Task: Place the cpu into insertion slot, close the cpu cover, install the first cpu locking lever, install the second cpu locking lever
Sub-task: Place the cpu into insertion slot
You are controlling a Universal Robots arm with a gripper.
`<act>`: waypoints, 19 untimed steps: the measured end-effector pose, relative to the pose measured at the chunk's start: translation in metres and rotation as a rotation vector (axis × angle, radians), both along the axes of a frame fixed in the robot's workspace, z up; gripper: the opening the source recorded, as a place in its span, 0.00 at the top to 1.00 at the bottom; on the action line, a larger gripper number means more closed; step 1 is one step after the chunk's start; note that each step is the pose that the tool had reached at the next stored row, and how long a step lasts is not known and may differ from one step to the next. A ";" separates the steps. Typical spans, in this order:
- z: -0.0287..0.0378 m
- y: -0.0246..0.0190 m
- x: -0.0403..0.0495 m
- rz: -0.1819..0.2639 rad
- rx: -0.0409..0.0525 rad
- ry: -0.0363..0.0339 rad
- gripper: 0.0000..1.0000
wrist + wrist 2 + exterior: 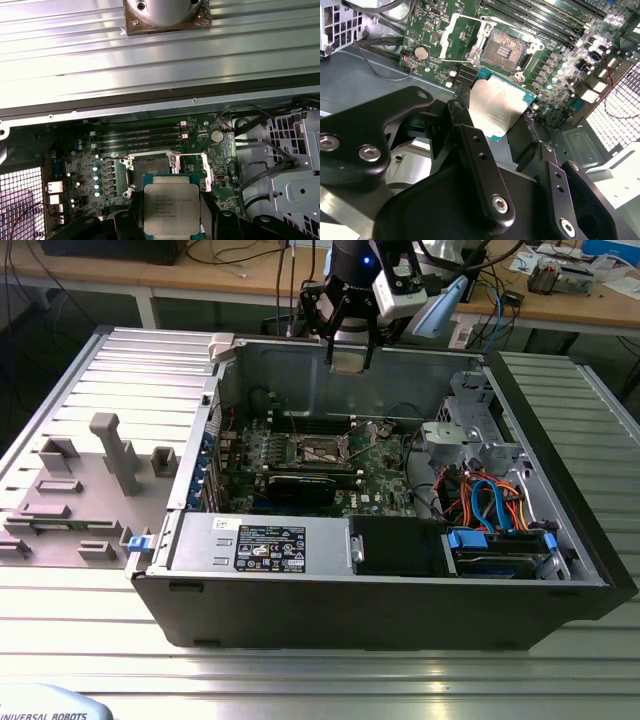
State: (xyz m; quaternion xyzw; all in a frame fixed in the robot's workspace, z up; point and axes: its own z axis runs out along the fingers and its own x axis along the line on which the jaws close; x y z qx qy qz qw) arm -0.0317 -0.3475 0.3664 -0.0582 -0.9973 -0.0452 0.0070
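Open computer case (300,615) on ribbed metal bench (320,680); gripper (171,216) pinches cpu (171,207) by two opposite edges, high above bare insertion slot (150,167). Judged: light, stiff, smooth-topped, underside contacts fragile; edges are the safe hold

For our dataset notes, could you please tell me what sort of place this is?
Probably a robotics lab or workshop: an open computer case lies on a ribbed metal table, a cluttered wooden workbench stands behind, and the gripper holds a cpu above the motherboard.

silver cpu (171,207) (green-edged), green motherboard (225,161)
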 end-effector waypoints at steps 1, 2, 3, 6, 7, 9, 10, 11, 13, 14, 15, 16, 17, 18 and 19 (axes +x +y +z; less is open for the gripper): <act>0.0000 0.0000 0.0000 -0.001 0.0000 0.0000 0.46; 0.0000 0.0000 0.0000 -0.002 0.0000 0.0000 0.46; 0.0000 0.0000 0.0000 -0.002 0.0000 0.0000 0.46; 0.0000 0.0000 0.0000 -0.004 0.0000 0.0000 0.46; 0.0000 0.0000 0.0000 -0.005 0.0000 0.0000 0.46; 0.0000 0.0000 0.0000 -0.005 0.0000 0.0000 0.46; 0.0000 0.0000 0.0000 -0.007 0.0000 0.0000 0.46; 0.0000 0.0000 0.0000 -0.007 0.0000 0.0000 0.46; 0.0000 0.0000 0.0000 -0.008 0.0000 0.0000 0.46; 0.0000 0.0000 0.0000 -0.009 0.0001 -0.0001 0.46; 0.0000 0.0000 0.0000 -0.009 0.0000 0.0000 0.46; 0.0000 0.0000 0.0000 -0.010 0.0000 0.0000 0.46; 0.0000 0.0000 0.0000 -0.010 0.0000 0.0000 0.46; 0.0000 0.0000 0.0000 -0.010 0.0000 0.0000 0.46; 0.0000 0.0000 0.0000 -0.011 0.0000 0.0001 0.46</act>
